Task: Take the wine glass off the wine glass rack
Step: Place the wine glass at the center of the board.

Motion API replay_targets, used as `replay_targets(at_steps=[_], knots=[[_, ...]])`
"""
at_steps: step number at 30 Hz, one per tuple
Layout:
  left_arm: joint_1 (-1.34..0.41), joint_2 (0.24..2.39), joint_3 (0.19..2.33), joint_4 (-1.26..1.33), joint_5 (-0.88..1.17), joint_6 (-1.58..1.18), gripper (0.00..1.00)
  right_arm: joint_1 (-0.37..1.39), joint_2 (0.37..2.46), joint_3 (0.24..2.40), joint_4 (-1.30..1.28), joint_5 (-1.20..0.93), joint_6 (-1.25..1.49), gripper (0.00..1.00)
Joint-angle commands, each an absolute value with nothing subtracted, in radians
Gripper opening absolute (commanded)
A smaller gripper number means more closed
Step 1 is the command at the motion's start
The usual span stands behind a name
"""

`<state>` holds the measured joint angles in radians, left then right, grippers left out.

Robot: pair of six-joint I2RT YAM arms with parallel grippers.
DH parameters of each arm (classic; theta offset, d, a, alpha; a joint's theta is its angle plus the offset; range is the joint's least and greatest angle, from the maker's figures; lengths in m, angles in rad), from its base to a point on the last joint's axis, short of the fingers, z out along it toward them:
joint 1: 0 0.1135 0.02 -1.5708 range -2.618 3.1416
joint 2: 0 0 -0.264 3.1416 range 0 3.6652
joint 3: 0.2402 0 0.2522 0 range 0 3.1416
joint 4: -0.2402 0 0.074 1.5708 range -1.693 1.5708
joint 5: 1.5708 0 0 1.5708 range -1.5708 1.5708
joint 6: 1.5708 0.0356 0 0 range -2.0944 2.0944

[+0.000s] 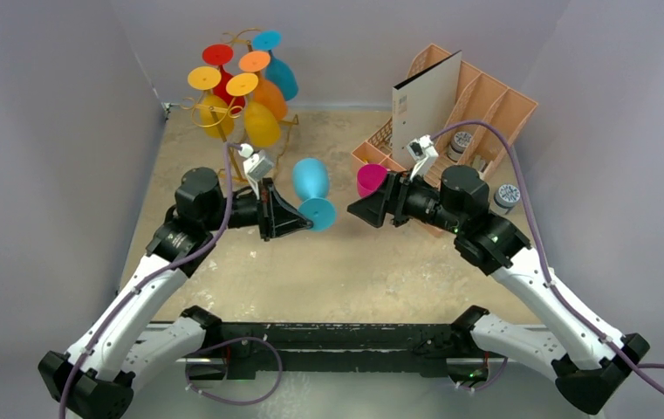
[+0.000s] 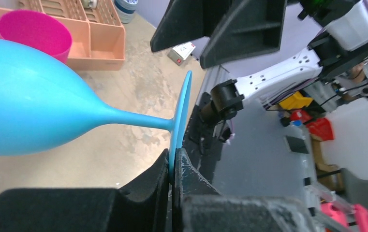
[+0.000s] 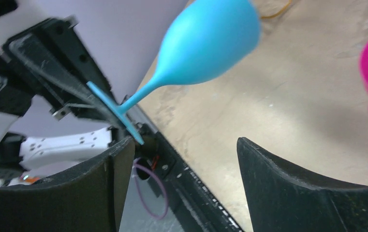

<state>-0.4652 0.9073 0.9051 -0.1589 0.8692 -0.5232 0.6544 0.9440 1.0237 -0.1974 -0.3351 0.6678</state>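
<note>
Blue wine glass (image 1: 311,179) is off the gold rack (image 1: 197,106), held sideways mid-frame over the table (image 1: 354,271), bowl toward the back. Left gripper (image 1: 304,220) is clenched on the rim of its round foot. Right gripper (image 1: 354,209) sits just right of the foot, jaws spread wide, gripping nothing. The rack is upper left with other glasses (image 1: 263,122) hanging on it. Pink cup (image 1: 370,179) touches the peach organiser (image 1: 494,96), upper right.

I can't read any text here. The label (image 1: 400,109) on the white binder (image 1: 431,92), upper right, is too small. The white tag (image 2: 182,50), top middle, is blurred.
</note>
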Motion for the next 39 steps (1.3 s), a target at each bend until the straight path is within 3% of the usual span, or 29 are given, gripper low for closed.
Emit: replay_targets(at_steps=[1, 8, 16, 25, 33, 39], knots=[[-0.468, 0.844, 0.865, -0.177, 0.842, -0.344, 0.0, 0.652, 0.92, 1.078, -0.293, -0.172, 0.586, 0.81], [-0.468, 0.773, 0.824, -0.221, 0.894, -0.157, 0.0, 0.617, 0.971, 1.153, -0.397, -0.186, 0.593, 0.87], [-0.468, 0.684, 0.753, -0.34, 1.021, 0.267, 0.0, 0.382, 1.072, 1.14, -0.285, -0.624, 0.767, 0.9], [-0.467, 0.668, 0.763, -0.574, 1.036, 0.599, 0.0, 0.371, 1.215, 1.238, -0.226, -0.92, 0.722, 0.93], [-0.468, 0.711, 0.774, -0.605, 1.128, 0.707, 0.0, 0.371, 1.29, 1.302, -0.195, -1.0, 0.716, 0.88], [-0.468, 0.77, 0.78, -0.542, 1.259, 0.699, 0.0, 0.374, 1.341, 1.35, -0.231, -1.079, 0.724, 0.77]])
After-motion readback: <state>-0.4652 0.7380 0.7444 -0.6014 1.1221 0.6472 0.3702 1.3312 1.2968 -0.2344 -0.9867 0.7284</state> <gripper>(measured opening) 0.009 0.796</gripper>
